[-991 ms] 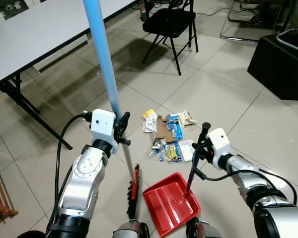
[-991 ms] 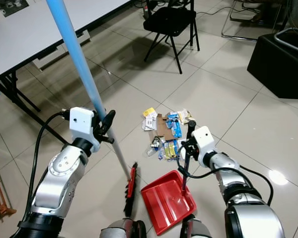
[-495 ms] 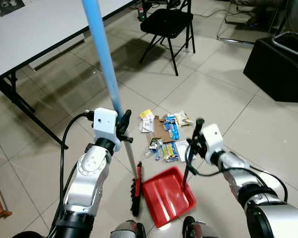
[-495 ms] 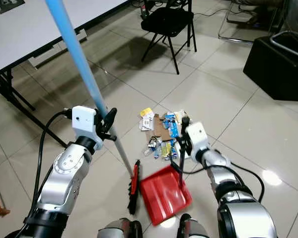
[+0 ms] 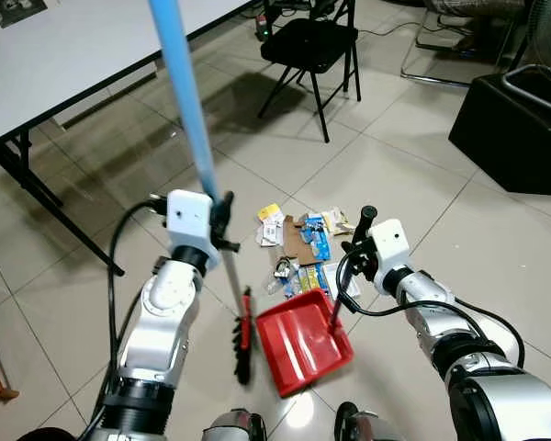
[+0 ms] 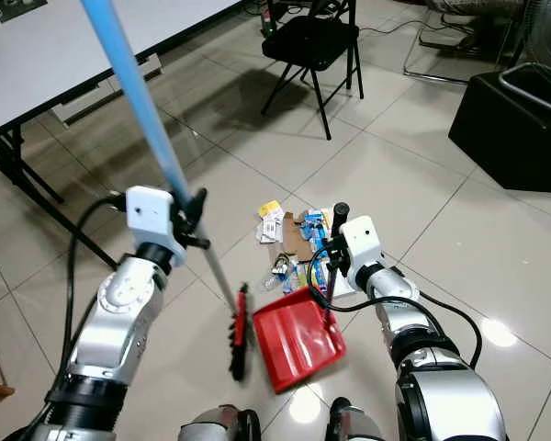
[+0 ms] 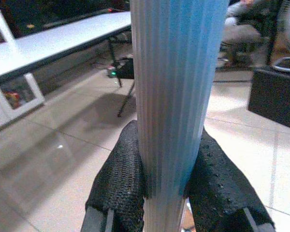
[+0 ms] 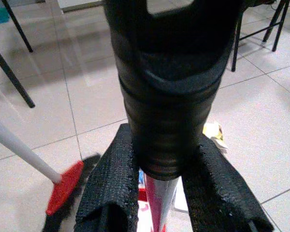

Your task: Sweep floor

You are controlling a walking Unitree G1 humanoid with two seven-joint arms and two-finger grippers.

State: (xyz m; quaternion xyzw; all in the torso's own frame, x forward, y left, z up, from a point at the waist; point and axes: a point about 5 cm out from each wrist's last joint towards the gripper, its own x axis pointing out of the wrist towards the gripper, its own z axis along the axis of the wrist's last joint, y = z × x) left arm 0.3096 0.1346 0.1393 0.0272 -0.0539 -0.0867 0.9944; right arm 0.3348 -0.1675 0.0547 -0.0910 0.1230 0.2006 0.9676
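Litter pile (image 5: 305,250) sits on the tile floor (image 5: 413,175) just beyond the red dustpan (image 5: 301,341), a few wrappers touching or nearly touching its far lip. Left end effector (image 5: 222,223) is clamped on the blue broom handle (image 5: 179,96); wrist view shows both pads pressed against the pole. Right end effector (image 5: 356,246) is closed round the dustpan's black grip (image 8: 166,87), pan hanging at the bottom of its thin stick.

Risks as I see them:
- Broom head (image 5: 244,335) is on the near-left side of the pan, i.e. the wrong side of the rubbish. Swept from there it'd push stuff away from the pan, not in.
- Pan lip looks tilted, not clearly flat on the tile; thin packets and the cardboard piece (image 5: 298,239) could slide under it.
- Long pole held low down, so lots of leverage up top; it could twist in the pads or swing toward the worktop (image 5: 64,55) far left.
- Broom head and pan are v. close, prob. easy to knock the pan askew.
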